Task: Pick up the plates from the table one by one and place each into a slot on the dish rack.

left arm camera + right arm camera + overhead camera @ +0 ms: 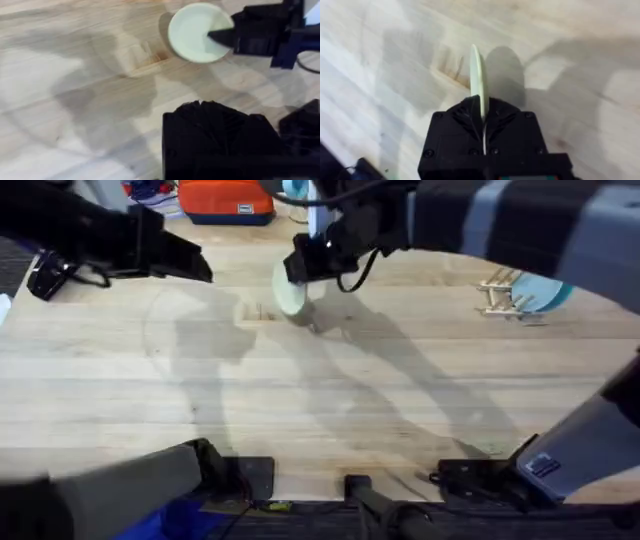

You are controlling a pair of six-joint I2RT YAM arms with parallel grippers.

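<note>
Progress: right gripper [297, 272] is clamping the cream plate [289, 290] on edge above the table [330, 410] — dish rack [500, 293] is already holding one blue plate [545, 292]; left gripper is hovering empty.

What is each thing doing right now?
Cream plate: held on edge, lifted off the table.
Right gripper: shut on the cream plate.
Blue plate: standing in the dish rack.
Left gripper: hovering, holding nothing.
</note>
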